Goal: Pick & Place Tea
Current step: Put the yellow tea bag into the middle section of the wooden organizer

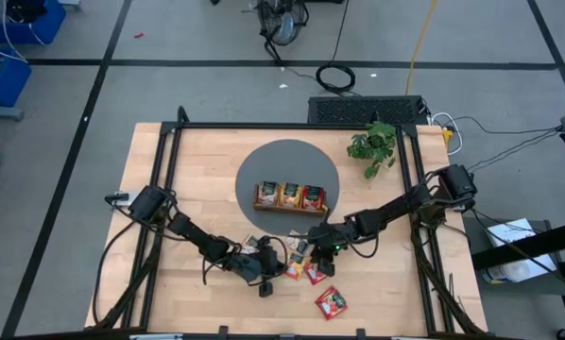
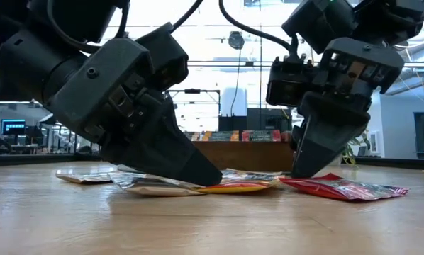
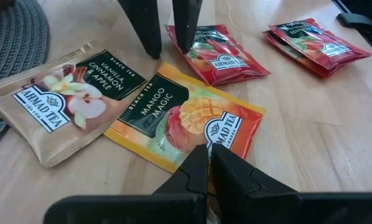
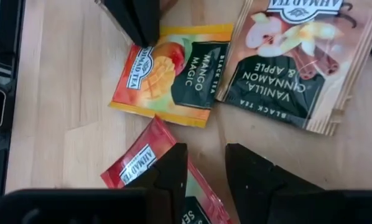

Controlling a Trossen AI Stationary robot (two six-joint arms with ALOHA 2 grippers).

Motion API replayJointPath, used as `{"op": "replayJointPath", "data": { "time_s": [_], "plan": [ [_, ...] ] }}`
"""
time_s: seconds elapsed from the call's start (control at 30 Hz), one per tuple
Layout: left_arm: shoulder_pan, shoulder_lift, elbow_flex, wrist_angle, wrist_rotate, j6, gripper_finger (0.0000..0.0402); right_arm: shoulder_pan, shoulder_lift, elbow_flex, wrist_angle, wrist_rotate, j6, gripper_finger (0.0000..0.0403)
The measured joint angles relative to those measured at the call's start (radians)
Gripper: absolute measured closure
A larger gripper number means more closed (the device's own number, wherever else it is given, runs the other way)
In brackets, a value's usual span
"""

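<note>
Left gripper [image 3: 208,163]: pressed together, tips set on the orange sachet [image 3: 186,121].
Right gripper [image 4: 204,171]: spread, one finger on a red sachet [image 4: 139,163].
Tea: loose sachets spread on the table [image 1: 405,283], others seen in the wooden tray [image 1: 290,196].

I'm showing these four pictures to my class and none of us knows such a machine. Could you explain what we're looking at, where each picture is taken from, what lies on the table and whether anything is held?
It is a robot with two dark arms, each ending in a two-finger gripper. One picture looks down from above, one looks level across the wooden table, and two come from cameras on the wrists. A wooden tray already holds tea sachets. Loose ones lie nearby: a yellow mango sachet, a beige vanilla one and red ones. The left gripper, shut, touches the mango sachet's edge. The right gripper stands open over a red sachet. Nothing is lifted.
</note>
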Motion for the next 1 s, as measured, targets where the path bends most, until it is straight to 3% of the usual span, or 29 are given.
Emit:
{"op": "replayJointPath", "data": {
  "time_s": [0.47, 0.73, 1.0],
  "plan": [
    [0.003, 0.004, -0.003, 0.022, -0.054, 0.043, 0.0376, -0.013, 0.021, -0.001, 0.045, 0.055, 0.006, 0.0303],
    [0.005, 0.004, -0.004, 0.024, -0.063, 0.05, 0.0376, -0.014, 0.135, 0.003, 0.243, 0.028, 0.028, 0.0303],
    [0.004, 0.004, -0.003, 0.017, -0.063, 0.049, 0.0376, -0.015, 0.143, 0.002, 0.24, -0.014, 0.015, 0.0313]
  ]
}}
